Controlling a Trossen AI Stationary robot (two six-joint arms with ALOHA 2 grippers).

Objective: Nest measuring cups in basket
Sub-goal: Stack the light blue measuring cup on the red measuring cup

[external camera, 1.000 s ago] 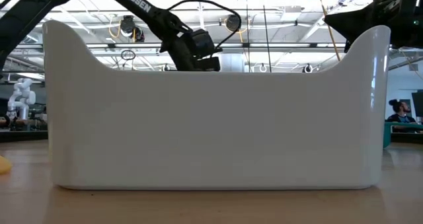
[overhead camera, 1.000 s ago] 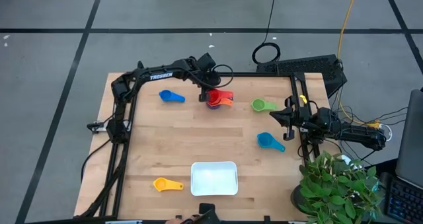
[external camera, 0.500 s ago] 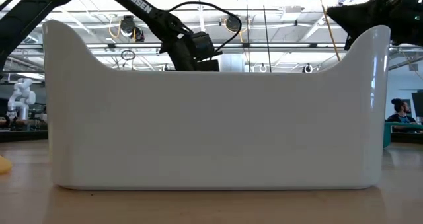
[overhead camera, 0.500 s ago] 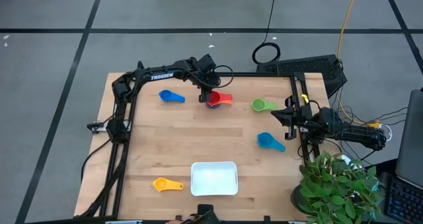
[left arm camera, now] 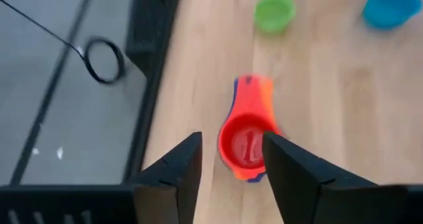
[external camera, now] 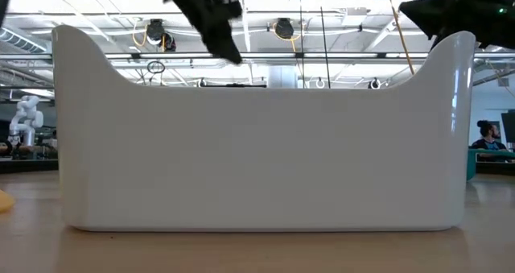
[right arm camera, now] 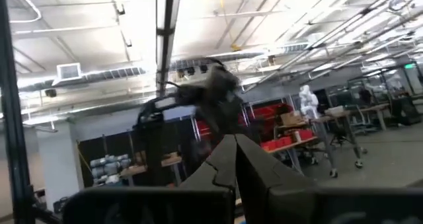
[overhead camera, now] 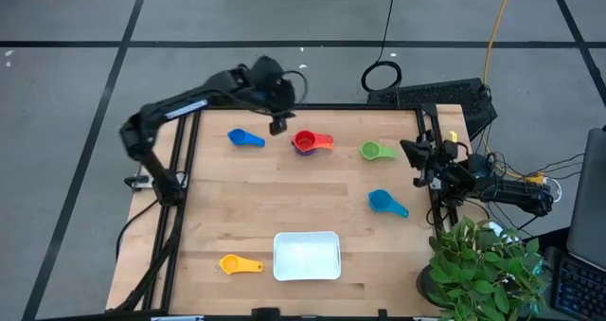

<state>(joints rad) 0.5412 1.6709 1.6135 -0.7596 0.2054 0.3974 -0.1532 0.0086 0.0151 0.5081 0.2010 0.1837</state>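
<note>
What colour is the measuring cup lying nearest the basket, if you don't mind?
Yellow: the measuring cup beside the basket, clearest in the high view.

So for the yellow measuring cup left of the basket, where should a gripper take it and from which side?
Probably by the flat handle, from straight above. The yellow measuring cup lies alone on the table, its handle pointing toward the white basket but not touching it, so fingers could straddle the handle. The round bowl is wider and likelier to slip.
</note>
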